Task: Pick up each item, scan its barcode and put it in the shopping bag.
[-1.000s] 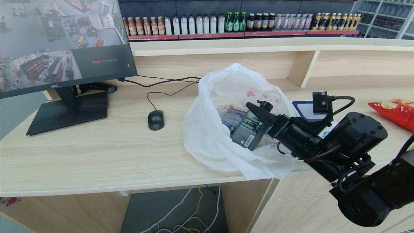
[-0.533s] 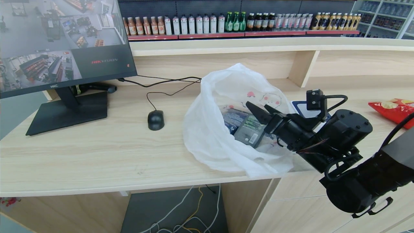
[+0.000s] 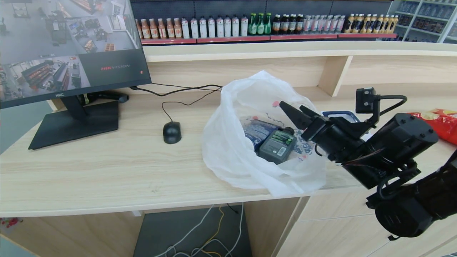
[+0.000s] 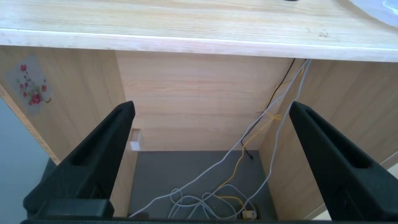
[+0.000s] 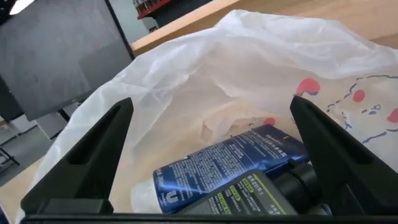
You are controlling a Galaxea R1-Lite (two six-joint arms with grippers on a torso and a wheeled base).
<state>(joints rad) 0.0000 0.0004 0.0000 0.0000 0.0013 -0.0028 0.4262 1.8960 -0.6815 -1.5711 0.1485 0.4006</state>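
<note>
- The right tool (image 3: 288, 105), spread apart and empty, hangs over the bag (image 3: 228, 157); the bottle (image 3: 277, 145) lies inside (beside a blue tube (image 3: 257, 131)).
- Withdrawing could snag the thin plastic, dragging the bag off the tabletop (image 3: 107, 167).

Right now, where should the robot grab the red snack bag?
The red snack bag lies flat on the counter, so I'd pinch its thin end nearest the shopping bag, coming down from above with the right gripper.
</note>
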